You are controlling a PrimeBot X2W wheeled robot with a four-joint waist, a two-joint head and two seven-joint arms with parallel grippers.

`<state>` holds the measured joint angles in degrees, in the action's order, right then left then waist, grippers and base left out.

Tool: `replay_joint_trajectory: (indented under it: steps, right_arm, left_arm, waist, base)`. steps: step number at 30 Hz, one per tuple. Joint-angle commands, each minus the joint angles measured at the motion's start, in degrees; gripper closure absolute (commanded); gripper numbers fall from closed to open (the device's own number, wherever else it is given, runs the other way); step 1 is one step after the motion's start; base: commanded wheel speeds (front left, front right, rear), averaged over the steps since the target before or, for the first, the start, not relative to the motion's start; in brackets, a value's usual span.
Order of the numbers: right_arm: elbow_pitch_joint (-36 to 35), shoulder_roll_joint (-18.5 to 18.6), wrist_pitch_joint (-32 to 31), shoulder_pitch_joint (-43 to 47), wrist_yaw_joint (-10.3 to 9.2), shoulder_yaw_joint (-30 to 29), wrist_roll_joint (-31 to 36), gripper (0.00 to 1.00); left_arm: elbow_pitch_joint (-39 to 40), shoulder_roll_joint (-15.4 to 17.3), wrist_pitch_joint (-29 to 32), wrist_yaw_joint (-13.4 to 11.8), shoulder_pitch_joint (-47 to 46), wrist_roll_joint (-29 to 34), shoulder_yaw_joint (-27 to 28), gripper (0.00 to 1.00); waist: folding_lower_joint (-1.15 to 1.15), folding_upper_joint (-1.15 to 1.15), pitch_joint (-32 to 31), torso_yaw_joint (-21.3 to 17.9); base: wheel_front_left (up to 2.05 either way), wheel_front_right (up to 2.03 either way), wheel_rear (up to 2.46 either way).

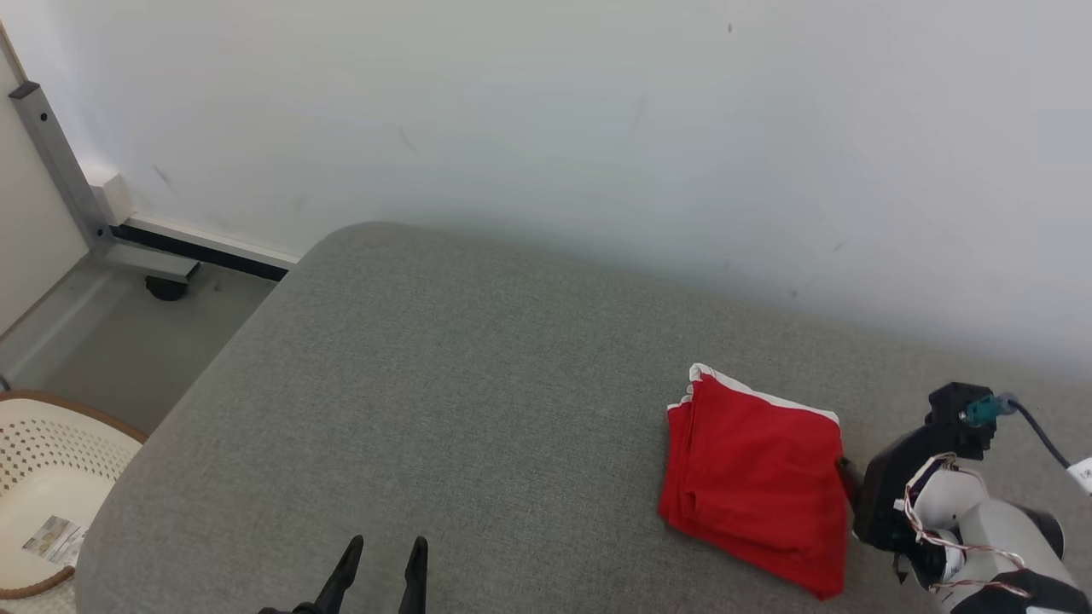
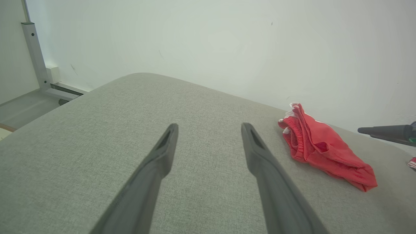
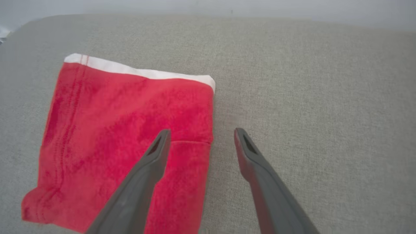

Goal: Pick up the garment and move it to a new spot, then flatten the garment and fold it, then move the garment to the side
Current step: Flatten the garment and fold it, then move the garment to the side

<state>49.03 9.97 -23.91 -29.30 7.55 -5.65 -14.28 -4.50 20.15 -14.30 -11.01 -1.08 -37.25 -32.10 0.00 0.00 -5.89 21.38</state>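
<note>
The garment (image 1: 755, 477) is red with a white band and lies folded in a flat rectangle on the right part of the grey cushion (image 1: 426, 384). In the right wrist view my right gripper (image 3: 201, 135) hangs open just above it. One finger is over the garment (image 3: 130, 130) and the other over bare cushion beside its edge, with nothing between them. My left gripper (image 1: 386, 546) is open and empty near the cushion's front edge, well to the left of the garment. The left wrist view shows that left gripper (image 2: 209, 128) over bare fabric, the garment (image 2: 321, 146) lying off to its right.
A pale wall (image 1: 597, 128) runs close behind the cushion. At the lower left a cream perforated basket (image 1: 43, 477) stands on the floor. A grey metal frame leg (image 1: 60, 162) rises at the far left. The cushion's left and middle are bare grey fabric.
</note>
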Motion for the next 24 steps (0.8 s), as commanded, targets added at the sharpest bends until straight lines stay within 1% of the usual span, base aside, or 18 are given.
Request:
replay_joint_trajectory:
  steps: [1, 6, 12, 18, 24]
  right_arm:
    - [0.4, -0.8, 0.3, 0.9, -0.12, -0.4, 1.2, 0.0]
    - [1.7, -3.8, 1.4, 0.8, -0.12, -6.7, 6.0, 0.0]
    - [3.6, -5.9, 1.6, 0.3, -0.12, -12.1, 11.9, 0.0]
    - [6.0, -6.7, 2.7, 0.5, -0.12, -17.2, 15.4, 0.0]
    - [9.3, -7.1, 2.8, 0.3, -0.12, -20.8, 18.0, 0.0]
  left_arm:
    - [0.2, -0.2, -0.4, 0.3, 0.5, 0.8, -0.1, 0.0]
    - [-0.4, -0.7, -0.5, 0.7, -0.2, 1.0, -0.6, 0.0]
    - [-1.0, -0.9, -0.4, 1.2, -1.0, 1.2, -1.2, 0.0]
    - [-0.8, -0.6, 0.2, 0.9, -1.0, 1.2, -1.8, 0.0]
    - [-0.1, -0.4, 0.6, 0.5, -0.8, 1.1, -2.0, 0.0]
  waist:
    - [0.0, 0.0, 0.7, -0.1]
    - [0.0, 0.0, 2.4, 0.5]
    - [0.0, 0.0, 3.6, 1.7]
    - [0.0, 0.0, 4.4, 3.0]
    - [0.0, 0.0, 4.8, 3.3]
  base:
    - [0.0, 0.0, 0.0]
    - [0.0, 0.0, 0.0]
    - [0.0, 0.0, 0.0]
    - [0.0, 0.0, 0.0]
    - [0.0, 0.0, 0.0]
